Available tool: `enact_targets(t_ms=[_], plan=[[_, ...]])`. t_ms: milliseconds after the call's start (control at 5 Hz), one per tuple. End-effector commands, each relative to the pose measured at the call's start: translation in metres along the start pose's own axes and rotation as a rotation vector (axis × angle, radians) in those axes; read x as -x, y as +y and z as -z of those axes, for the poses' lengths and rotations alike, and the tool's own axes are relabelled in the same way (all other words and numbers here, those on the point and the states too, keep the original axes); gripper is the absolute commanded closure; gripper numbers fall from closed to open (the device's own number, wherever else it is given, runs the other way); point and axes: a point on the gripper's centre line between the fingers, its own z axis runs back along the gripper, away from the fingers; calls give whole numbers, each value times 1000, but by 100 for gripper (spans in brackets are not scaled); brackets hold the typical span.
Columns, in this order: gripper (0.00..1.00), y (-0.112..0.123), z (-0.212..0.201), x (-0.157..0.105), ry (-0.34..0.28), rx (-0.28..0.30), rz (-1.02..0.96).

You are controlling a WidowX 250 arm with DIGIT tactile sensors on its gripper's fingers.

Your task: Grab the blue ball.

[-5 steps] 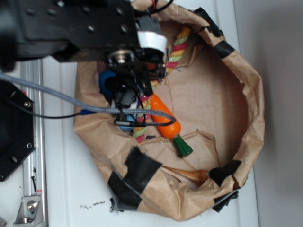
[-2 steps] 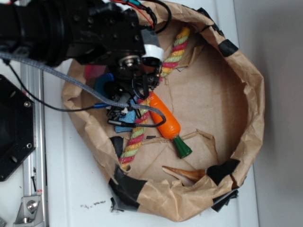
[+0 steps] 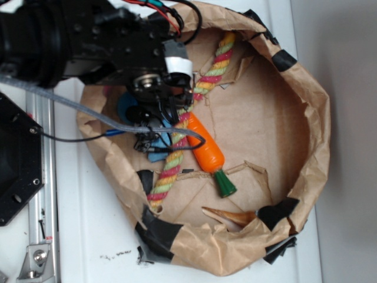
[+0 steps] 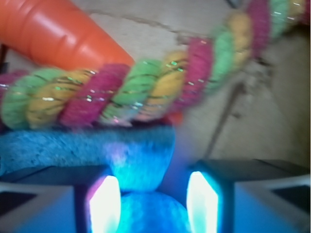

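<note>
Fingers (image 4: 104,204) stand narrowly apart, blue ball (image 4: 148,213) between them, near the paper basket's (image 3: 318,135) left wall on the white counter (image 3: 88,236).

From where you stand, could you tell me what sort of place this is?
Probably a robot lab bench: a white table with a metal rail, and a taped brown-paper bin holding toys, a plastic carrot and braided rope.

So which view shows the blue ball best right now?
The wrist view: the blue ball sits at the bottom edge between the open jaws, close though cropped and blurred. The exterior view shows only a blue sliver beside the arm, which hides the rest.
</note>
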Motion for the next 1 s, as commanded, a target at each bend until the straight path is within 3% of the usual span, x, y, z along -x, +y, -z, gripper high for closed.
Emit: enact_targets(t_ms=[0,200,600,800], plan=[[100,-18,-77,-44,-262,-61,-59],[100,-22,-96,-56,-252,-35,-102],[100,-33,-109,-64,-300,4,-249],[100,-31,-106,-62,-262,67,-198]])
